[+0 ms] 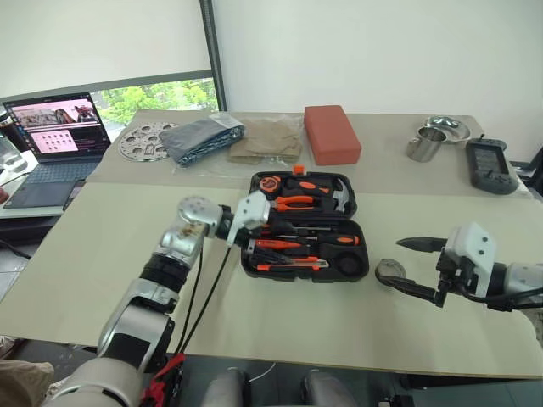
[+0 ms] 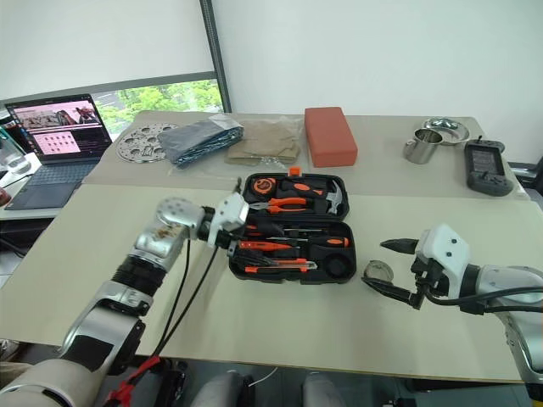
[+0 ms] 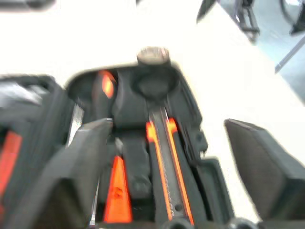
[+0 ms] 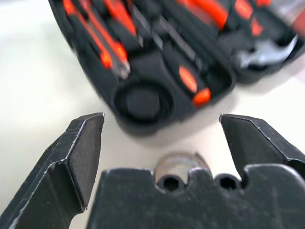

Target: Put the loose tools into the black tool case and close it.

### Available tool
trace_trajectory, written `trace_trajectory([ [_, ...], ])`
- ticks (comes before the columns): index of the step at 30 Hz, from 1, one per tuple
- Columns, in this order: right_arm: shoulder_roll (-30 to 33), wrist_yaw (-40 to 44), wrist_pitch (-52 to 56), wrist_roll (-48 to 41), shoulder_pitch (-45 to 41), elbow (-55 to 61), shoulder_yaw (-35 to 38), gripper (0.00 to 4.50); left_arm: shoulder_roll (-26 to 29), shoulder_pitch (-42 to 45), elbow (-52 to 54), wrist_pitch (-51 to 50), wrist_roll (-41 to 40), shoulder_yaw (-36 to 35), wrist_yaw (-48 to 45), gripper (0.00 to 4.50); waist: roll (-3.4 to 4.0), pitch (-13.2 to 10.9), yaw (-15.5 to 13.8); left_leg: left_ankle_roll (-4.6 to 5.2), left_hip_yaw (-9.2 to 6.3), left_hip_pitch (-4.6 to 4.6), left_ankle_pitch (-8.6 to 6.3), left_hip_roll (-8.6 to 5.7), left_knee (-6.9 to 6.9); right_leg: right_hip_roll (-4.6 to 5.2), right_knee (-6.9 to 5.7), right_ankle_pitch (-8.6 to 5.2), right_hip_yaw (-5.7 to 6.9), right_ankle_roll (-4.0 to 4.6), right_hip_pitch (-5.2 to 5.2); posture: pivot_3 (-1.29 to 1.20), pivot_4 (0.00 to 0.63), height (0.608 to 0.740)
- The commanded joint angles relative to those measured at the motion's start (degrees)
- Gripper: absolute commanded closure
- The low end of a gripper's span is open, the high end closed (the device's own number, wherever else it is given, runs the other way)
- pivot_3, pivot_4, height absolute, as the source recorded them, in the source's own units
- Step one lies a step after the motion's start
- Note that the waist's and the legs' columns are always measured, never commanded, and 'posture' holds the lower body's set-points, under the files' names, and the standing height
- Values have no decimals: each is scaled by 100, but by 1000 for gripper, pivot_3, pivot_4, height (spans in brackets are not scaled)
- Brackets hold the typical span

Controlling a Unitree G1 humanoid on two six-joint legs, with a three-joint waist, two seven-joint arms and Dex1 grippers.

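The black tool case (image 1: pixel 356 206) lies open in the middle of the table. Its near half holds an orange-and-black utility knife (image 1: pixel 293 265) and black-and-orange screwdrivers (image 1: pixel 335 241). My left gripper (image 1: pixel 270 231) hovers over the case's left end with its fingers (image 3: pixel 81 157) apart and nothing between them. A small grey tape roll (image 1: pixel 390 271) lies on the table just right of the case. My right gripper (image 1: pixel 394 261) is open at the roll, one finger (image 4: pixel 81 152) on each side; the roll (image 4: pixel 181 164) shows low between them.
Orange-handled pliers (image 1: pixel 293 202) and a hammer (image 1: pixel 339 197) sit in the case's far half. Behind it are a red-orange block (image 1: pixel 331 133), folded cloths (image 1: pixel 204 138), a perforated metal disc (image 1: pixel 144 140), a metal cup (image 1: pixel 427 144), a dark handset (image 1: pixel 490 165) and a laptop (image 1: pixel 55 144).
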State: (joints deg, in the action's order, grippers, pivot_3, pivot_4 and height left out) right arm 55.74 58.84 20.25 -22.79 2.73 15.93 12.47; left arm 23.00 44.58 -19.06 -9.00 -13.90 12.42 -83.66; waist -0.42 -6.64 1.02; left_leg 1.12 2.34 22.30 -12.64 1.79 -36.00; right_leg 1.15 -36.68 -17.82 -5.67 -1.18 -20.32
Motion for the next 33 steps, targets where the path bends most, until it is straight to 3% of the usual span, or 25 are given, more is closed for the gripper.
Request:
trace_trajectory([
  [1,312,90,203,301,-273,-139,-264,0,280,-33,1009,-846,-442,-192,97,83,0,-1,-4,0,0,0,0,0,-1,0,1,0,0,-1,1,0,150,740],
  [8,692,618,505,472,-774,-438,-897,0,1134,-300,2491,-2021,-1049,-464,221,83,2,-4,22,0,2,-6,0,6,1,2,2,-2,0,0,2,0,150,740],
  [10,703,707,457,613,-919,-575,-1116,413,1347,-404,2745,-2169,-1107,-523,299,0,1,-5,13,0,1,-7,0,6,0,2,1,-8,0,-10,4,0,150,740],
  [22,516,912,171,1257,-1675,-1203,-1869,4483,1773,-684,3459,-2528,-1555,-645,537,0,3,-12,-7,0,5,-8,0,6,-1,6,5,-3,-1,1,2,0,150,740],
  [33,518,965,140,1350,-1721,-1200,-1839,4483,1907,-699,3478,-2428,-1606,-560,601,0,3,-13,-8,0,5,-9,0,6,-1,5,4,-3,0,2,3,0,150,740],
])
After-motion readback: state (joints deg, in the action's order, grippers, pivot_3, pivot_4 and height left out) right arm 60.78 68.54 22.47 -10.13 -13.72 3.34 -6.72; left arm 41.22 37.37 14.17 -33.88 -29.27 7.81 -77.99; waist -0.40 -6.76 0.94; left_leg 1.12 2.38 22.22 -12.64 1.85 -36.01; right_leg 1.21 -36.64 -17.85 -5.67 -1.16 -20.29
